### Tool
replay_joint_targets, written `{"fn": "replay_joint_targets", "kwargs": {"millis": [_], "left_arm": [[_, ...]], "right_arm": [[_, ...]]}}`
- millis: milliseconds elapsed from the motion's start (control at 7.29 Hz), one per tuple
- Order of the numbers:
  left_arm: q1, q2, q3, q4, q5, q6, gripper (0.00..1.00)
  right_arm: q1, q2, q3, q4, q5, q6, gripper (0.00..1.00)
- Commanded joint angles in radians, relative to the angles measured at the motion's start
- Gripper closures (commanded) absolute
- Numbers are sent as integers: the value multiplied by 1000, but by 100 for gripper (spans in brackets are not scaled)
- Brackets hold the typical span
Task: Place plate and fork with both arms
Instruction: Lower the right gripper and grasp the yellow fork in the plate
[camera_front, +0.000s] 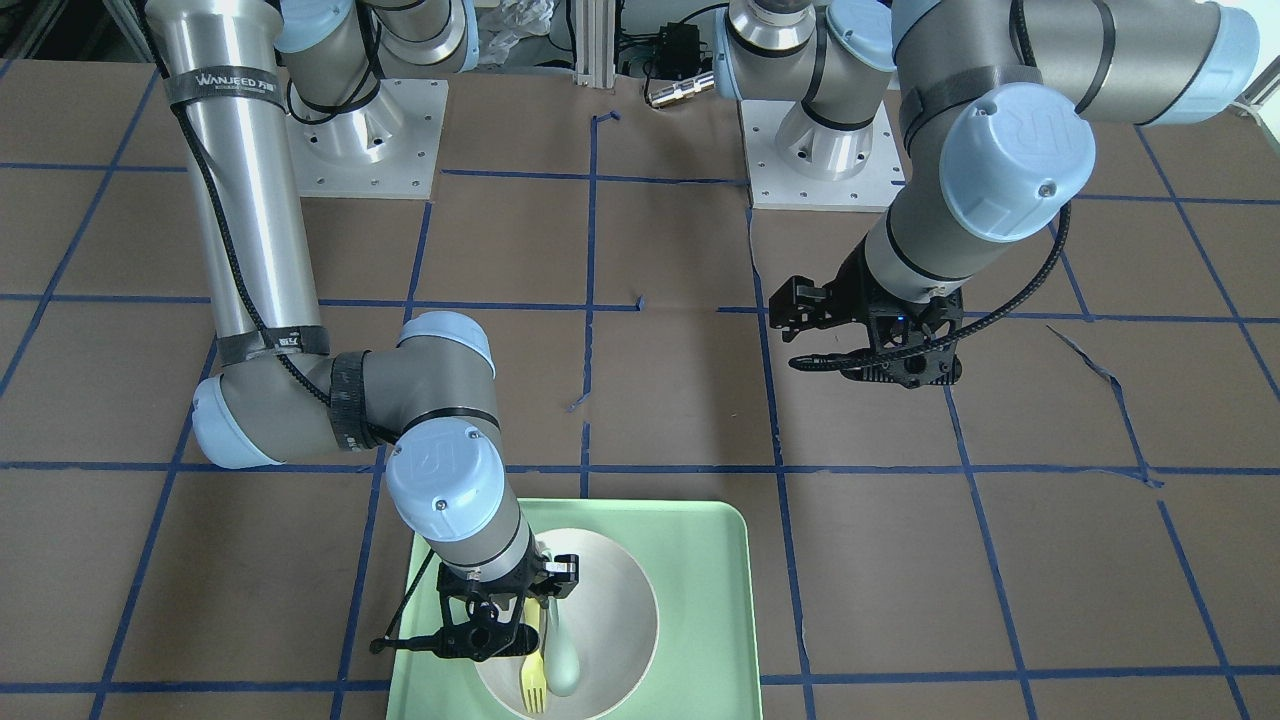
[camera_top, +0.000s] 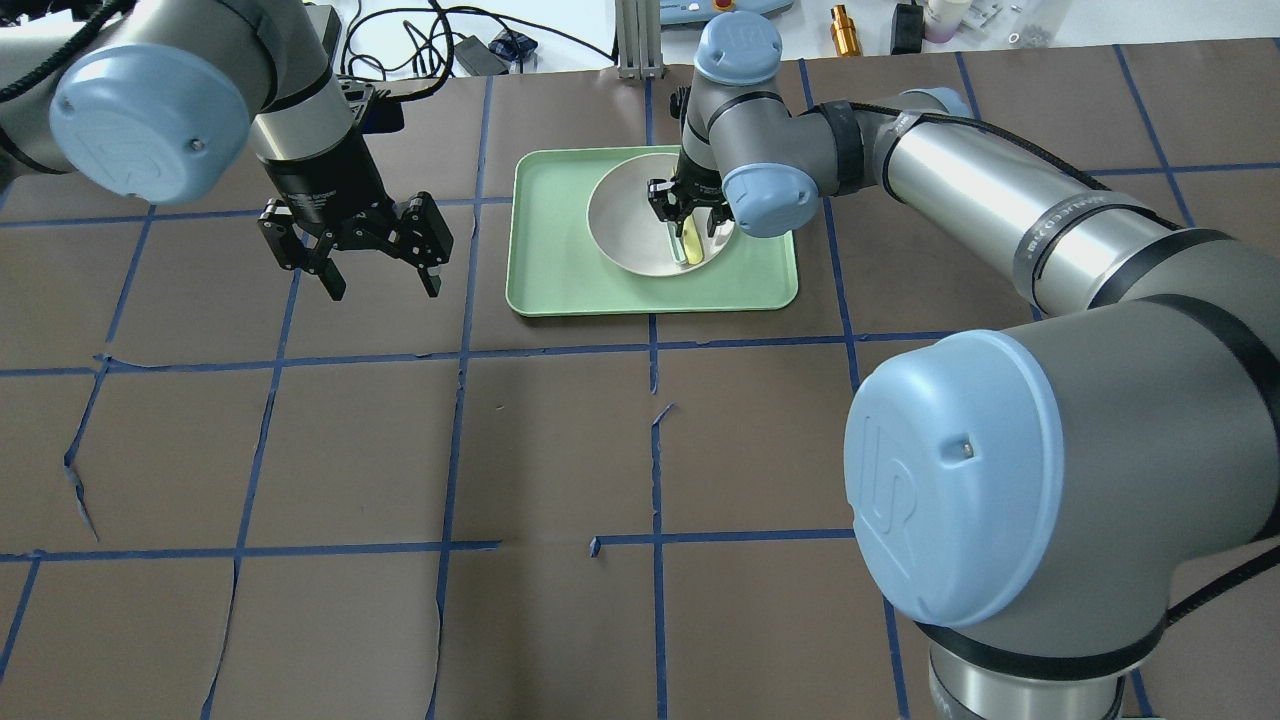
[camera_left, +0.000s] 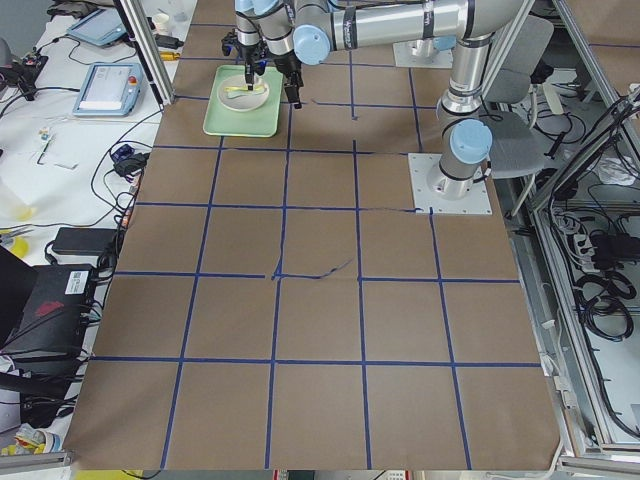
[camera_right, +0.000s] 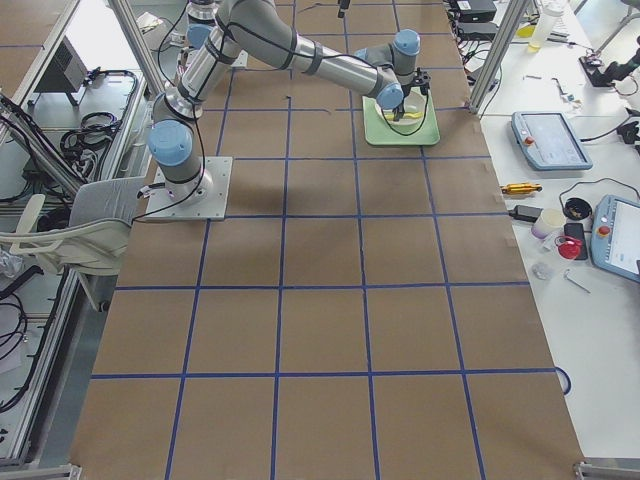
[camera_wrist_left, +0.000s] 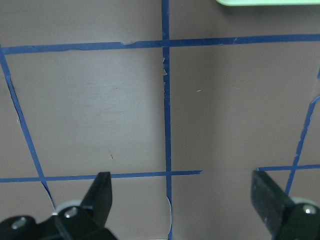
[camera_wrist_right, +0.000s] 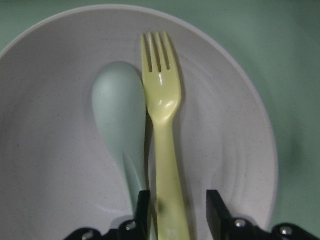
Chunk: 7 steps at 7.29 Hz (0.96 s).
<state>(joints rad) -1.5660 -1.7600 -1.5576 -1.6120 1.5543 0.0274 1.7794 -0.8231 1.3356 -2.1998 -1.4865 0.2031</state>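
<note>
The off-white plate (camera_front: 620, 600) lies on the mint-green tray (camera_front: 700, 600). The pale yellow fork (camera_front: 533, 680) lies in the plate, next to a grey-green spoon (camera_front: 563, 665). My right gripper (camera_front: 535, 625) is low over the plate. In the right wrist view its fingers (camera_wrist_right: 215, 210) straddle the handle of the fork (camera_wrist_right: 162, 100), narrowly open, with a gap on one side. My left gripper (camera_top: 380, 270) is open and empty above bare table, to the left of the tray (camera_top: 560, 250). The left wrist view shows this left gripper (camera_wrist_left: 181, 185) wide open.
The spoon (camera_wrist_right: 117, 110) touches the fork's side, and its handle runs under one finger. Brown paper with blue tape lines covers the table. The arm bases stand at the robot's edge. Cables and small items lie beyond the far edge.
</note>
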Motion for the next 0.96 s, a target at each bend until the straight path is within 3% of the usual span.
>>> {"fn": "replay_joint_targets", "kwargs": {"millis": [0, 137, 275, 686, 824], "left_arm": [[12, -1, 1, 4, -3, 8, 0], [23, -1, -1, 4, -5, 8, 0], [24, -1, -1, 4, -5, 8, 0], [27, -7, -1, 4, -5, 8, 0], [27, -7, -1, 4, -3, 8, 0]], "right_arm": [[0, 7, 0, 0, 0, -1, 52], [0, 7, 0, 0, 0, -2, 52], [0, 7, 0, 0, 0, -1, 61], [0, 2, 2, 0, 2, 1, 100], [0, 1, 2, 2, 5, 5, 100]]}}
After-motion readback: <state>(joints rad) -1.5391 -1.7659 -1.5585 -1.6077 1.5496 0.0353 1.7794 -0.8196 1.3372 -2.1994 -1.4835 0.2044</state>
